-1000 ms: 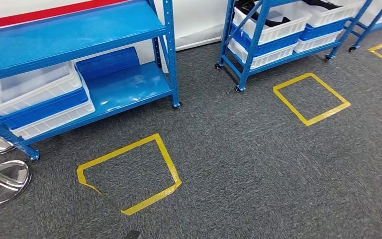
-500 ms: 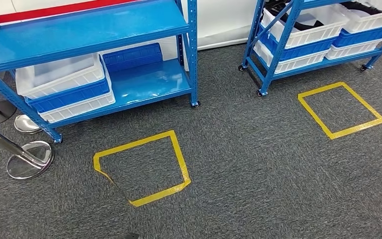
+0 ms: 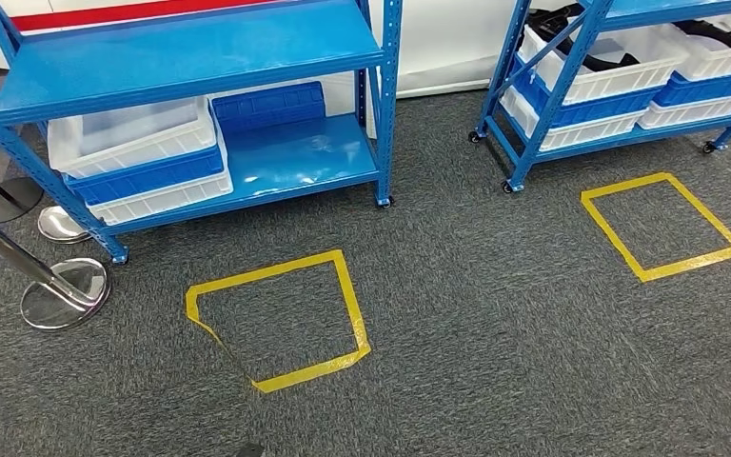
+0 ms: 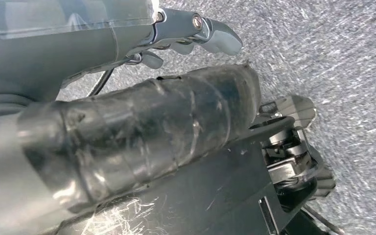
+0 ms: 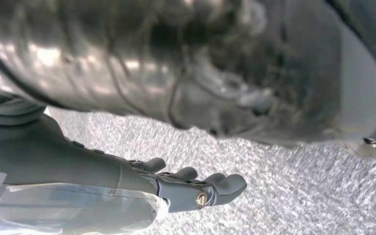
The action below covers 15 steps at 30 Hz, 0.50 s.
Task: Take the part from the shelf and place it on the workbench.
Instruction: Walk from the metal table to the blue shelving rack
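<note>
The head view looks down on grey carpet (image 3: 495, 314) in front of two blue shelf racks. The left rack (image 3: 190, 57) has a bare blue upper board. On its lower board there is a stack of trays: a clear white tray (image 3: 128, 133) on top, a blue tray (image 3: 148, 173) under it and a white tray (image 3: 167, 198) at the bottom. Beside this stack, toward the back, a blue crate (image 3: 268, 105) stands on its long side.

To the right of this rack stands the second rack (image 3: 557, 90), which is on small wheels. It carries white bins (image 3: 619, 67) and blue bins (image 3: 704, 88), and dark parts (image 3: 557, 17) lie in the upper white bins. Which of them is the task's part, I cannot tell.

On the carpet in front of the left rack there is a square of yellow tape (image 3: 281, 319), torn at one corner. A second yellow tape square (image 3: 664, 225) lies in front of the wheeled rack. Two chrome post bases (image 3: 65, 293) stand at the outer side of the left rack.

The left hand (image 4: 191, 34) hangs over the carpet, fingers loosely apart, holding nothing. The right hand (image 5: 196, 188) also hangs over the carpet, fingers stretched out and slightly apart, with nothing in it. Both hands are well apart from the racks and the dark parts.
</note>
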{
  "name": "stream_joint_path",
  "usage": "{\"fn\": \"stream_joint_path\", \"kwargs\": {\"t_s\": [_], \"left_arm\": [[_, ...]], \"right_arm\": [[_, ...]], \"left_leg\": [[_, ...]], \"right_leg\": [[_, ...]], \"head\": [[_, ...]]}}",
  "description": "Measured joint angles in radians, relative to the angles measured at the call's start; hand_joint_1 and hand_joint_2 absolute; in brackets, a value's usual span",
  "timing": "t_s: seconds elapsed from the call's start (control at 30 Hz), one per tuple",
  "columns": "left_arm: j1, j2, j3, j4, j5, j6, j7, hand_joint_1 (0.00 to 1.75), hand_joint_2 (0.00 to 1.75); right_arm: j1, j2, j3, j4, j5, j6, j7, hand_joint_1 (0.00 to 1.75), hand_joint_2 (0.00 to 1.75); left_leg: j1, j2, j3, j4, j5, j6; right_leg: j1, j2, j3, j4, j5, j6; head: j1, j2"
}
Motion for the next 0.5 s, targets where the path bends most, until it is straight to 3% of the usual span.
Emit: {"fn": "stream_joint_path", "kwargs": {"t_s": [0.07, 0.13, 0.23, 0.3, 0.37, 0.4, 0.43, 0.5], "left_arm": [[-0.002, 0.000, 0.000, 0.000, 0.000, 0.000, 0.000, 0.00, 0.00], [-0.002, 0.001, 0.000, 0.001, 0.000, 0.000, -0.001, 0.00, 0.00], [-0.001, 0.001, 0.000, 0.001, 0.001, 0.000, -0.001, 0.00, 0.00], [-0.002, 0.001, 0.000, 0.001, 0.002, 0.000, -0.002, 0.00, 0.00], [-0.001, 0.001, 0.000, 0.001, 0.002, 0.000, -0.003, 0.00, 0.00], [0.000, 0.001, 0.000, 0.001, 0.003, -0.001, -0.004, 0.00, 0.00], [0.001, 0.001, 0.000, 0.001, 0.003, -0.001, -0.005, 0.00, 0.00], [0.002, 0.001, 0.000, 0.001, 0.003, -0.001, -0.006, 0.00, 0.00]], "right_arm": [[0.000, 0.000, 0.000, 0.000, 0.000, 0.004, 0.000, 0.00, 0.00], [-0.001, 0.000, 0.000, 0.000, 0.000, 0.008, 0.000, 0.00, 0.00], [0.000, 0.000, 0.000, 0.001, -0.001, 0.008, 0.000, 0.00, 0.00], [0.000, 0.000, 0.000, 0.001, -0.001, 0.008, 0.000, 0.00, 0.00], [0.000, 0.000, 0.000, 0.001, -0.001, 0.009, 0.000, 0.00, 0.00], [0.000, 0.000, 0.000, 0.001, -0.001, 0.009, 0.000, 0.00, 0.00], [0.000, 0.000, 0.000, 0.001, -0.001, 0.009, 0.000, 0.00, 0.00], [0.000, 0.000, 0.000, 0.001, -0.001, 0.009, 0.000, 0.00, 0.00]], "left_leg": [[0.001, -0.006, -0.009, 0.023, -0.012, -0.018], [-0.002, -0.008, -0.016, 0.032, -0.015, -0.030], [0.002, -0.004, -0.022, 0.047, -0.027, -0.040], [0.003, 0.004, -0.061, 0.131, -0.075, -0.046], [0.003, 0.007, -0.123, 0.258, -0.128, -0.048], [0.003, 0.007, -0.143, 0.295, -0.134, -0.046], [0.002, 0.007, -0.148, 0.302, -0.123, -0.042], [-0.003, 0.007, -0.104, 0.204, -0.057, -0.026]], "right_leg": [[-0.002, 0.008, 0.038, -0.083, 0.027, 0.000], [0.003, 0.012, 0.042, -0.095, 0.024, -0.014], [0.003, 0.008, 0.042, -0.096, 0.027, -0.035], [0.004, 0.004, 0.043, -0.099, 0.028, -0.045], [0.008, 0.002, 0.043, -0.099, 0.027, -0.049], [0.011, 0.000, 0.044, -0.098, 0.026, -0.050], [0.014, 0.000, 0.045, -0.098, 0.026, -0.051], [0.018, 0.000, 0.049, -0.099, 0.025, -0.052]], "head": [[0.005, 0.000], [0.006, 0.000], [0.001, 0.000], [-0.004, 0.000], [-0.007, 0.000], [-0.007, 0.000], [-0.007, 0.000], [-0.007, 0.000]]}}
